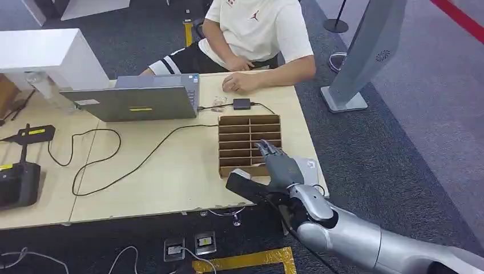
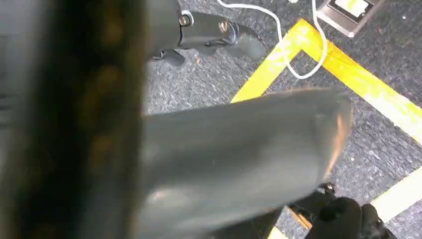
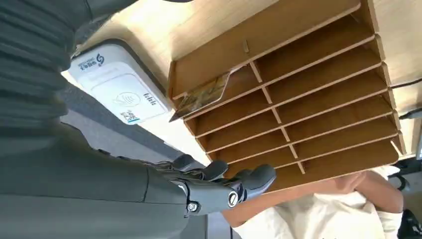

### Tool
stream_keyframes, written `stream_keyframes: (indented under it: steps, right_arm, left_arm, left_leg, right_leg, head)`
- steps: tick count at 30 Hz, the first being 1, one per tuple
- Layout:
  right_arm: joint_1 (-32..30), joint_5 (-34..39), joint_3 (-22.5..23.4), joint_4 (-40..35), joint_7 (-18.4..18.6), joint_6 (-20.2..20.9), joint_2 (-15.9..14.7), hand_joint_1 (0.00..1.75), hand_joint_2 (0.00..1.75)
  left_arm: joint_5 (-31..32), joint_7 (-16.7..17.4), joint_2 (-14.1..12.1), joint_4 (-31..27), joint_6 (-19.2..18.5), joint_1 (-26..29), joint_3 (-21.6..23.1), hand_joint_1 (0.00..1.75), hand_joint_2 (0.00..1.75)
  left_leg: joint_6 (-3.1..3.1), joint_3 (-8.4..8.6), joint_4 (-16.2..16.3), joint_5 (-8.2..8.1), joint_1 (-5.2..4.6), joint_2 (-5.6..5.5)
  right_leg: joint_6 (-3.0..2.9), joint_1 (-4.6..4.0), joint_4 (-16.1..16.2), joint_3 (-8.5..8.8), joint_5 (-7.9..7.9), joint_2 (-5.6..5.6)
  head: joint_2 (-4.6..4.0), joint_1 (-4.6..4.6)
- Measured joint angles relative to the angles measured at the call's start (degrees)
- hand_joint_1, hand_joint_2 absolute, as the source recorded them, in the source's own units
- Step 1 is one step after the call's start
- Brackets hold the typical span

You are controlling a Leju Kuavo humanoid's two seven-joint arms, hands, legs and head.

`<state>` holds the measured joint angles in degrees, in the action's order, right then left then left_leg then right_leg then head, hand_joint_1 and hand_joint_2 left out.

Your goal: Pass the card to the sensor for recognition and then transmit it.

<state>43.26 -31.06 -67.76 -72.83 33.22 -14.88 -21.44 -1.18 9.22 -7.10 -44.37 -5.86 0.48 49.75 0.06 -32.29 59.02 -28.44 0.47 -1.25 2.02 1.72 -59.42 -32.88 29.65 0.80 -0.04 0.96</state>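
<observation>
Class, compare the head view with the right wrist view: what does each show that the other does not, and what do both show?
Only the head view shows the laptop. Only the right wrist view shows the card leaning in a slot, and the white card sensor's printed face. Both show the wooden slotted organizer, the right hand over it, and the seated person.
</observation>
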Motion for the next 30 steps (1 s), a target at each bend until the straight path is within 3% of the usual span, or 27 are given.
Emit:
stream_keyframes:
  steps: [9, 16, 30]
  right_arm:
    - [-0.16, -2.61, -0.07, 2.47, 0.0, 1.6, 1.05, 0.0, 1.75]
    - [0.32, -7.09, -0.04, 7.59, -0.83, -1.27, 2.69, 0.0, 1.75]
    - [2.07, -11.7, -1.33, 14.36, -1.14, -0.5, 4.85, 0.0, 1.75]
  left_arm:
    - [-1.47, 0.96, -0.02, -0.07, 0.0, -0.54, 0.31, 0.0, 0.0]
    - [-2.6, 1.12, -0.04, -0.17, 0.0, -0.8, 0.5, 0.0, 0.0]
    - [-3.34, 0.74, -0.07, -0.15, 0.0, -1.13, 1.77, 0.0, 0.0]
  left_leg:
    - [0.0, -0.01, 0.0, 0.0, 0.0, -0.01]
    - [0.0, -0.03, 0.0, 0.0, 0.0, -0.03]
    - [0.0, -0.03, 0.0, 0.0, 0.0, -0.03]
  right_leg:
    - [0.0, 0.0, 0.0, 0.01, 0.0, -0.01]
    - [0.0, 0.0, 0.0, 0.01, 0.0, -0.04]
    - [0.0, 0.0, 0.0, 0.01, 0.0, -0.03]
  head:
    - [0.0, 0.02]
    - [0.0, 0.02]
    - [0.0, 0.0]
